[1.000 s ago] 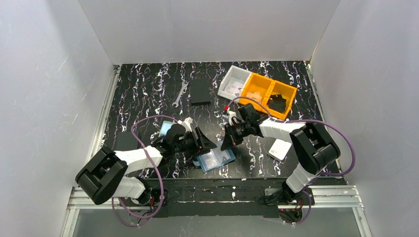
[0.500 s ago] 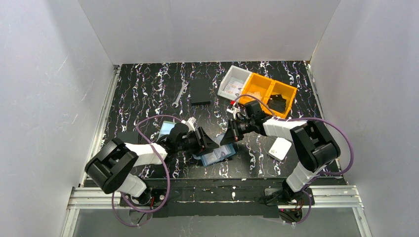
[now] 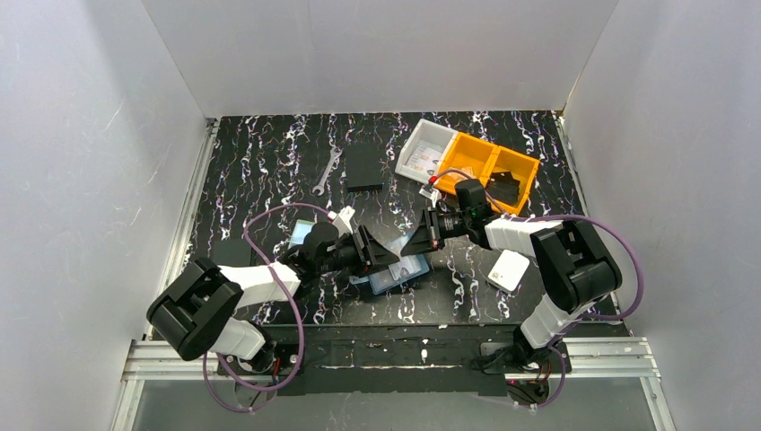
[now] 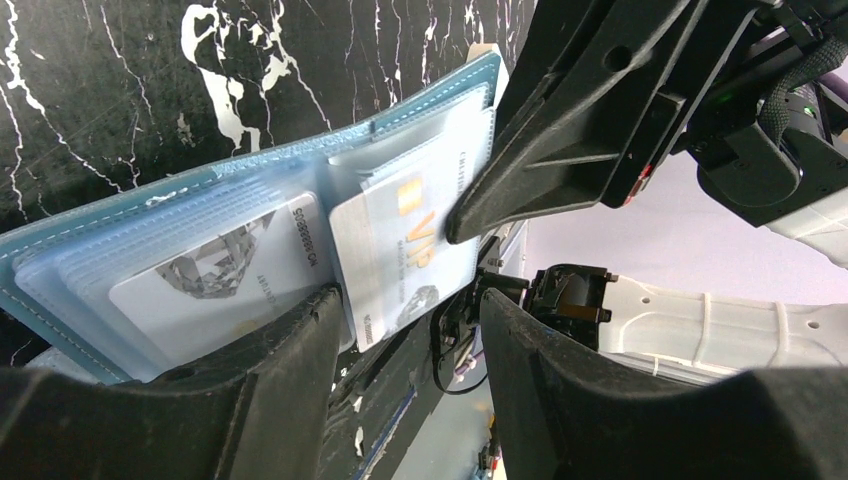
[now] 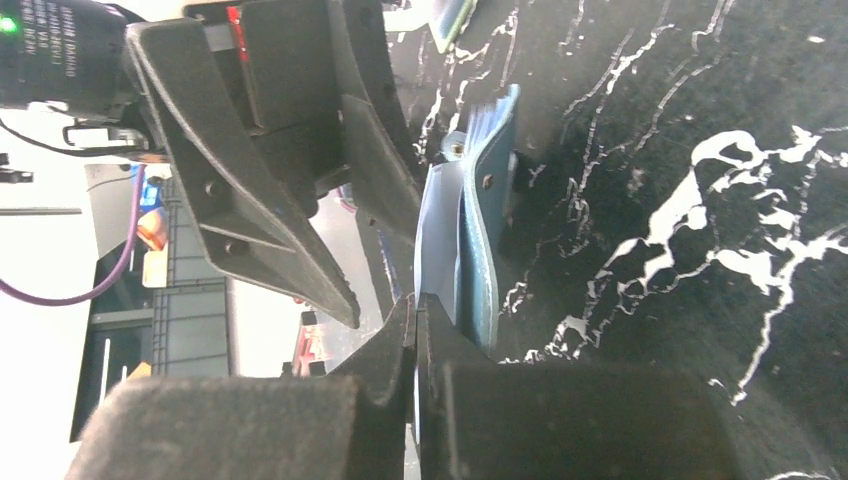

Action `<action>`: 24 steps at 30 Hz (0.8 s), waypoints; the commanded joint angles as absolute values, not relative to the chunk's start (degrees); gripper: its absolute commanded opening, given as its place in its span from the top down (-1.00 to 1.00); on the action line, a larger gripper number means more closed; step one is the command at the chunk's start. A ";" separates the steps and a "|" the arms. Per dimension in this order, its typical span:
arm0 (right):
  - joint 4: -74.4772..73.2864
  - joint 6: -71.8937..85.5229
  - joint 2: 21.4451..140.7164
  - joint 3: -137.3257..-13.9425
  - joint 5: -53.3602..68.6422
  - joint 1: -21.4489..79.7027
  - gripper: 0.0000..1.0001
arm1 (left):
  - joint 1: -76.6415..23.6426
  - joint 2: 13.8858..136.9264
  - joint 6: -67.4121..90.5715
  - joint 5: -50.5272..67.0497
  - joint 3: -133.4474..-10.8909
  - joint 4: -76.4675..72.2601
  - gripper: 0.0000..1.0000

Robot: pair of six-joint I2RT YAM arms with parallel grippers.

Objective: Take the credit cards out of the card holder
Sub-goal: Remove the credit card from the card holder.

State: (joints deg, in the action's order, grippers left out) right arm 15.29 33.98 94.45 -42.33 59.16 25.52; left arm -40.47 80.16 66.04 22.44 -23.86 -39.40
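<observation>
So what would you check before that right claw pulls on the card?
1. The right gripper is shut on the VIP card: ok.
2. VIP card free of the card holder: not ok, it lies over the holder.
3. The left gripper is steadying the holder: cannot tell; its jaws are open.
4. The picture card is out: not ok, it sits in its pocket.
5. Grippers not touching: ok, but close.
</observation>
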 commanded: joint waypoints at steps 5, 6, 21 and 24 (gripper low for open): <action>22.66 40.87 90.97 -44.03 66.67 25.40 0.97 | -40.61 74.01 65.42 20.07 -22.01 -42.34 0.01; 23.01 41.32 90.86 -44.03 66.92 25.39 0.97 | -40.53 73.26 65.43 20.02 -21.87 -42.62 0.02; 25.65 44.42 90.71 -44.91 69.52 25.25 0.97 | -40.60 72.82 67.89 21.97 -19.36 -53.15 0.53; 25.64 44.39 91.41 -44.80 69.41 24.90 0.97 | -40.54 74.11 68.71 22.41 -18.41 -57.16 0.79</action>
State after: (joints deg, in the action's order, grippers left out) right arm 22.98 43.77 92.49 -42.76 67.46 25.08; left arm -40.47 73.63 67.79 21.41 -19.07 -48.56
